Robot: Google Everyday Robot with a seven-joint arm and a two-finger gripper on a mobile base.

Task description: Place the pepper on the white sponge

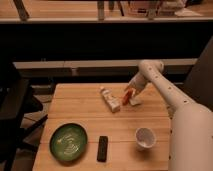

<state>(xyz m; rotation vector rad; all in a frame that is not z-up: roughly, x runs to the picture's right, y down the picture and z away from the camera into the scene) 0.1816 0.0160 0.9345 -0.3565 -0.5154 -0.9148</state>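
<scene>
A small orange-red pepper [127,96] sits just below the tip of my gripper [130,92], which is part open, on the far right part of the wooden table [80,107]. The white sponge [136,102] lies on the table just right of and below the pepper, very close to it. I cannot tell whether the pepper touches the sponge. My white arm [165,90] reaches in from the lower right and bends down to the gripper.
A white tube-like bottle [109,99] lies just left of the pepper. A green plate [68,141] sits front left, a black flat object [102,148] front centre, and a white cup [145,137] front right. A dark chair [12,107] stands to the left.
</scene>
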